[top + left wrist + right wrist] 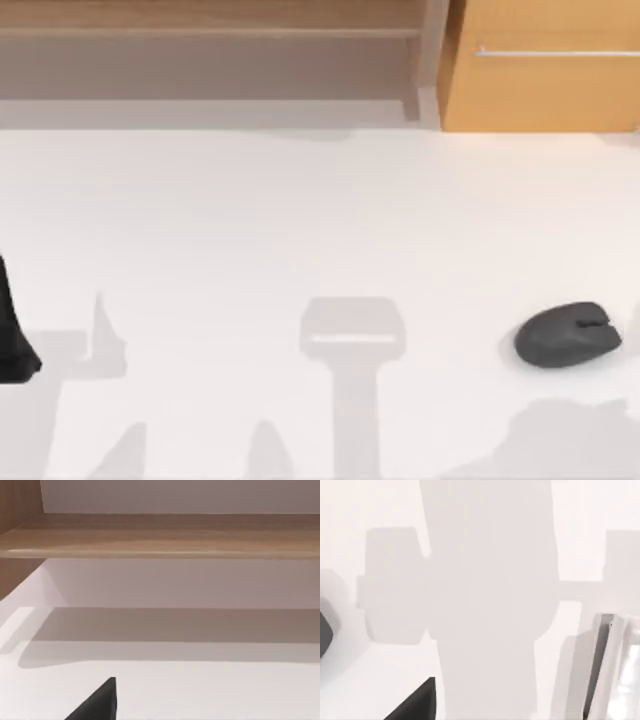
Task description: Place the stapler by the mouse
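Note:
The mouse is a dark grey oval lying flat on the white table at the right of the top view. A sliver of the mouse also shows at the edge of the right wrist view. The stapler is not in the top view. In the right wrist view the stapler appears as a pale translucent bar, apart from one black fingertip of my right gripper. My left arm is a black shape at the table's left edge, and one of its fingertips shows in its wrist view.
A wooden shelf unit and a wooden cabinet with a metal handle stand along the table's far edge. Grey shadows lie across the near part of the white table. The left wrist view looks at the shelf board.

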`<move>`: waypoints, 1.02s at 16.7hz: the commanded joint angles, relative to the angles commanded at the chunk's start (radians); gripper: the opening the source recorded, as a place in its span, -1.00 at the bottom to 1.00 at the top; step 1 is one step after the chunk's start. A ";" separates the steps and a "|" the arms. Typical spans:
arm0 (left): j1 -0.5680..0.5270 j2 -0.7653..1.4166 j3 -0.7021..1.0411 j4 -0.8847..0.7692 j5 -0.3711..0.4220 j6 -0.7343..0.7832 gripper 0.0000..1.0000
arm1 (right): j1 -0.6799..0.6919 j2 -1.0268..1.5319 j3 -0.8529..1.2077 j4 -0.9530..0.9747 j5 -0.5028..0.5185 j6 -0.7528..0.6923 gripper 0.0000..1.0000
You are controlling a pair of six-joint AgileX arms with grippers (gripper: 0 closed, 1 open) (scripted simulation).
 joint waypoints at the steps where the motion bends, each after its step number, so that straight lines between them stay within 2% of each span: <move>1: 0.000 0.000 0.000 0.000 0.000 0.000 1.00 | -0.017 0.084 0.044 -0.051 0.000 0.012 1.00; 5: 0.000 0.000 0.000 0.000 0.000 0.000 1.00 | -0.070 0.343 0.183 -0.211 -0.001 0.051 1.00; 8: 0.000 0.000 0.000 0.000 0.000 0.000 1.00 | -0.089 0.432 0.235 -0.272 -0.001 0.065 1.00; 14: 0.000 0.000 0.000 0.000 0.000 0.000 1.00 | -0.087 0.438 0.233 -0.271 -0.001 0.066 1.00; 17: 0.000 0.000 0.000 0.000 0.000 0.000 1.00 | -0.089 0.473 0.194 -0.200 -0.001 0.069 1.00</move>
